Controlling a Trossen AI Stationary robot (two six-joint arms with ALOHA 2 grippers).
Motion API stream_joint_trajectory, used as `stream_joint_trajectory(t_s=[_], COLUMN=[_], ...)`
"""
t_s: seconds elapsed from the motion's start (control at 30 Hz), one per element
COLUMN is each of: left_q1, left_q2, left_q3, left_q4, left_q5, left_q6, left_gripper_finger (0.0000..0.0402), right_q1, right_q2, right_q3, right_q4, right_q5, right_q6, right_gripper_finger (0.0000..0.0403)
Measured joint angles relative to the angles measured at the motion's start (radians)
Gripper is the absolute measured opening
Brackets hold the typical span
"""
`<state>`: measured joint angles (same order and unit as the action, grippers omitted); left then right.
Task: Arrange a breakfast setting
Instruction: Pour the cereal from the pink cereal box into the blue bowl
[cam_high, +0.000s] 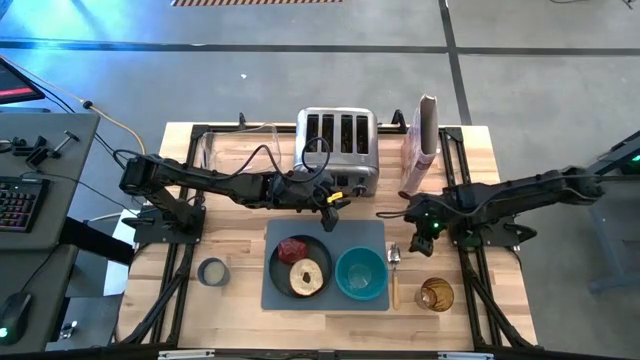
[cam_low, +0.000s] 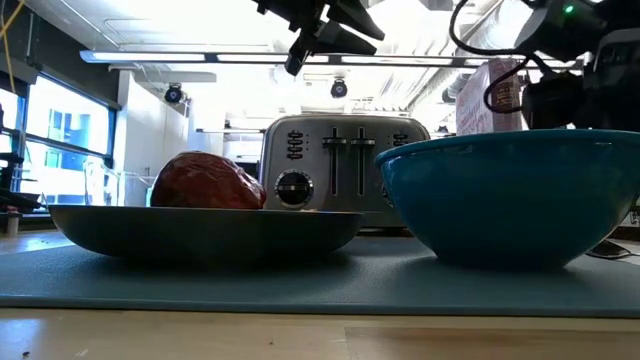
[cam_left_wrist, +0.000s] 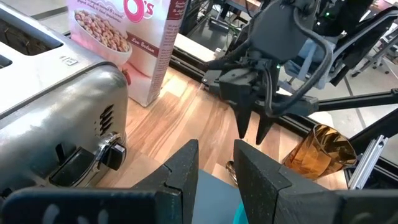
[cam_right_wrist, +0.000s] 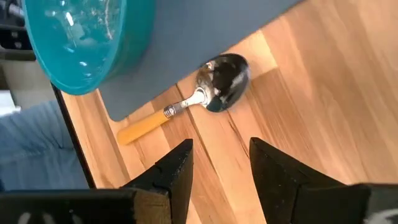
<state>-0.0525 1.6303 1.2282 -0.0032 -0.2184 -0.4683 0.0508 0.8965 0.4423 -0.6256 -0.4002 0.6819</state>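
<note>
A grey mat lies at the table's near middle. On it a dark grey plate holds a dark-red lump and a tan ring. A teal bowl stands on the mat to the plate's right. Cereal in it does not plainly show. A wooden-handled spoon lies on the table by the mat's right edge. My left gripper hangs open and empty above the mat's far edge. My right gripper hangs open and empty just right of the spoon's bowl end.
A chrome toaster and a pink-and-white cereal box stand at the far side. An amber glass stands near the right front. A small grey cup stands left of the mat.
</note>
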Motion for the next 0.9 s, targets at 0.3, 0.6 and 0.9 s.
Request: stream_joint_trajectory(t_s=[0.3, 0.6, 0.9], left_q1=[0.000, 0.000, -0.001], left_q2=[0.000, 0.000, 0.000], left_q3=[0.000, 0.000, 0.000], left_q4=[0.002, 0.001, 0.001], left_q5=[0.000, 0.000, 0.000], left_q6=[0.000, 0.000, 0.000], left_gripper_finger=[0.0090, 0.0090, 0.0090], right_q1=[0.034, 0.048, 0.048], right_q2=[-0.122, -0.171, -0.170], right_q3=[0.000, 0.000, 0.001], right_q4=[-0.129, -0.155, -0.073], right_q5=[0.177, 0.518, 0.665], right_q6=[0.183, 0.368, 0.477], right_gripper_finger=[0.0138, 0.0138, 0.0138])
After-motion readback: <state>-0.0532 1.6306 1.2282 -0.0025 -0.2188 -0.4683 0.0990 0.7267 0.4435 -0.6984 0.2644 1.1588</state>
